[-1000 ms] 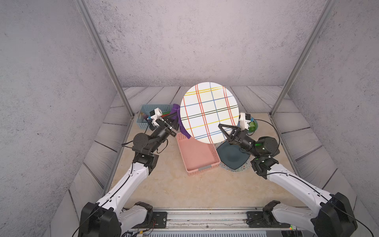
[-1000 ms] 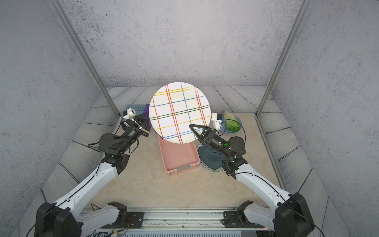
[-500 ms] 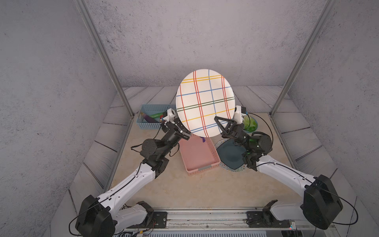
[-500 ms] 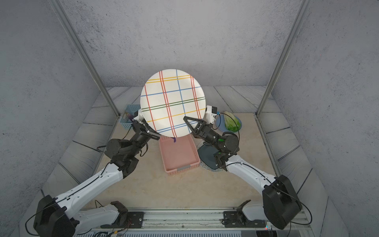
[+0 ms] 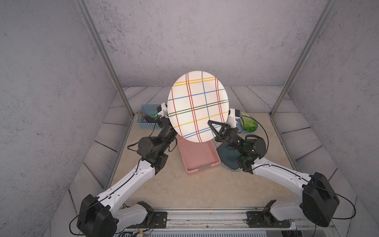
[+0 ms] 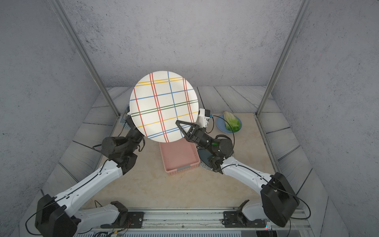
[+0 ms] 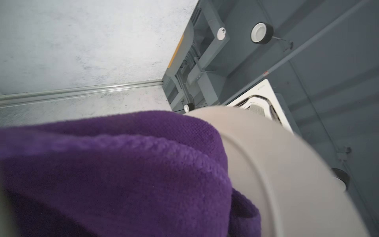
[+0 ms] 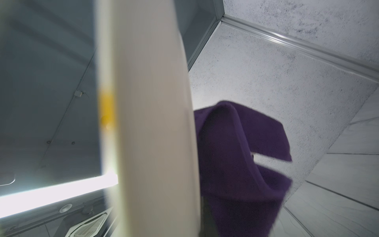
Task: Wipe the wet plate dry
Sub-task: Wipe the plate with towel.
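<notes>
Left wrist view: left gripper clamps the purple cloth against the back of the plate. The right gripper pinches its rim, holding it upright in mid-air. Mid-wipe, I'd guess; next it needs a gentle sweep across.

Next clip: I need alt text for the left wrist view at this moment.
A bunched purple cloth fills much of the frame in close-up, lying against the pale, plain back of the plate, whose round edge curves past it. Behind them are a grey speckled wall and a dark ceiling with a white vent.
</notes>
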Tool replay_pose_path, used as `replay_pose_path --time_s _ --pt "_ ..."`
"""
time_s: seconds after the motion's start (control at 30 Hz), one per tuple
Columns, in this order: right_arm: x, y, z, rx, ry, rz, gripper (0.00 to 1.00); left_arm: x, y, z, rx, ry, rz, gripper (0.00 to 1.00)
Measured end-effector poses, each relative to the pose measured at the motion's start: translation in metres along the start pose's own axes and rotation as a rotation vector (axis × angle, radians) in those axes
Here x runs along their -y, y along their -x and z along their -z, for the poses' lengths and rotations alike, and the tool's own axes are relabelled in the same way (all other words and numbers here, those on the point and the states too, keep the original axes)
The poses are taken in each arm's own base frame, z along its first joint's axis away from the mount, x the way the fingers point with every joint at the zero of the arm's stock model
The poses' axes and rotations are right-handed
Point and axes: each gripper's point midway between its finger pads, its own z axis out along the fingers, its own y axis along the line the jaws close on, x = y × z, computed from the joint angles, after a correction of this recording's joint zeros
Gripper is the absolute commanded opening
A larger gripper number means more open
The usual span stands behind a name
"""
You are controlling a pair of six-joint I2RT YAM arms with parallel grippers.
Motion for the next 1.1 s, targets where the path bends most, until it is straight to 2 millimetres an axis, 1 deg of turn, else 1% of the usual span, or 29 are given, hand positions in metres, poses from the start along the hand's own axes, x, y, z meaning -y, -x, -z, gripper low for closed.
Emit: replay_pose_path --time_s 0.07,0.13,0.17,0.2,0.23,0.27,0.33,0.37,0.4,0.43,0.47,0.53,0.57,0.6,0.67,0.73,0.77,0.83,0.9,0.97,1.0,1.03,1.1 --pt "0.003 0.020 0.001 0.031 -0.024 0.022 0.00 -0.017 -0.007 0.014 -0.008 0.056 -0.015 0.00" --pt "0.011 0.045 0.011 0.082 -0.070 0.044 0.00 -0.029 -0.011 0.035 -0.008 0.127 -0.060 0.00" --pt "0.018 0.057 0.017 0.107 -0.102 0.049 0.00 -0.031 -0.014 0.046 -0.013 0.172 -0.109 0.00" --pt "0.027 0.067 0.024 0.131 -0.143 0.051 0.00 -0.030 -0.017 0.054 -0.020 0.218 -0.172 0.00" --pt "0.036 0.074 0.031 0.148 -0.183 0.053 0.00 -0.026 -0.020 0.060 -0.027 0.279 -0.273 0.00" --pt "0.046 0.079 0.038 0.168 -0.234 0.051 0.00 -0.018 -0.020 0.064 -0.025 0.330 -0.368 0.00" --pt "0.063 0.075 0.047 0.154 -0.326 0.045 0.00 0.006 -0.019 0.070 -0.020 0.394 -0.559 0.00" --pt "0.071 0.067 0.049 0.132 -0.372 0.047 0.00 0.016 -0.018 0.074 -0.015 0.413 -0.654 0.00" --pt "0.076 0.058 0.051 0.110 -0.405 0.048 0.00 0.021 -0.016 0.079 -0.014 0.437 -0.725 0.00" --pt "0.080 0.049 0.052 0.084 -0.433 0.052 0.00 0.021 -0.014 0.082 -0.018 0.468 -0.785 0.00" --pt "0.083 0.039 0.052 0.056 -0.456 0.054 0.00 0.015 -0.010 0.084 -0.029 0.521 -0.838 0.00" --pt "0.086 0.022 0.050 -0.001 -0.476 0.062 0.00 -0.007 0.000 0.084 -0.062 0.639 -0.905 0.00" --pt "0.087 0.011 0.048 -0.034 -0.483 0.067 0.00 -0.027 0.008 0.084 -0.086 0.725 -0.936 0.00" --pt "0.089 0.003 0.047 -0.058 -0.488 0.069 0.00 -0.042 0.013 0.086 -0.104 0.786 -0.954 0.00" --pt "0.091 -0.009 0.046 -0.095 -0.498 0.074 0.00 -0.078 0.021 0.093 -0.168 0.904 -0.976 0.00" --pt "0.099 -0.017 0.049 -0.116 -0.537 0.079 0.00 -0.104 0.018 0.096 -0.250 0.955 -0.975 0.00" --pt "0.103 -0.018 0.052 -0.120 -0.556 0.079 0.00 -0.114 0.013 0.095 -0.290 0.960 -0.968 0.00" --pt "0.109 -0.019 0.055 -0.120 -0.588 0.084 0.00 -0.134 -0.005 0.091 -0.381 0.956 -0.948 0.00" --pt "0.114 -0.020 0.056 -0.123 -0.610 0.078 0.00 -0.151 -0.029 0.085 -0.465 0.938 -0.939 0.00" --pt "0.118 -0.023 0.057 -0.132 -0.621 0.070 0.00 -0.161 -0.047 0.078 -0.515 0.917 -0.942 0.00" --pt "0.119 -0.024 0.057 -0.135 -0.626 0.066 0.00 -0.163 -0.049 0.076 -0.516 0.916 -0.945 0.00" --pt "0.119 -0.024 0.057 -0.134 -0.627 0.065 0.00 -0.162 -0.048 0.075 -0.506 0.919 -0.950 0.00" --pt "0.118 -0.025 0.056 -0.136 -0.620 0.065 0.00 -0.155 -0.035 0.077 -0.460 0.933 -0.944 0.00"
